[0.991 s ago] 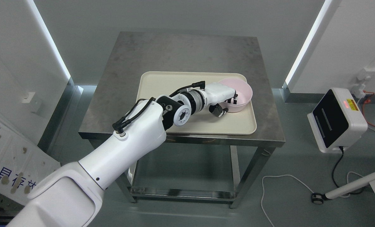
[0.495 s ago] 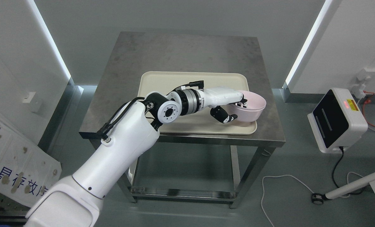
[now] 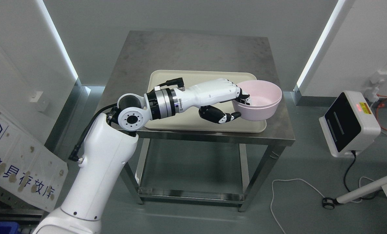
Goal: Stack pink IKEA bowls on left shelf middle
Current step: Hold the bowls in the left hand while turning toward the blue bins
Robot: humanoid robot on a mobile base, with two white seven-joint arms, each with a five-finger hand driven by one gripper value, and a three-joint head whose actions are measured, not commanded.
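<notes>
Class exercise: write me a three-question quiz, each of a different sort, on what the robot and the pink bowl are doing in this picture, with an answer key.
1. True or false: the pink bowl is gripped at its rim by the left hand.
2. What lies under the bowl? A) beige tray B) blue cloth C) wire rack
3. Fill in: the tray rests on a metal ____.

Key: 1 true; 2 A; 3 table. The right hand is out of view.
</notes>
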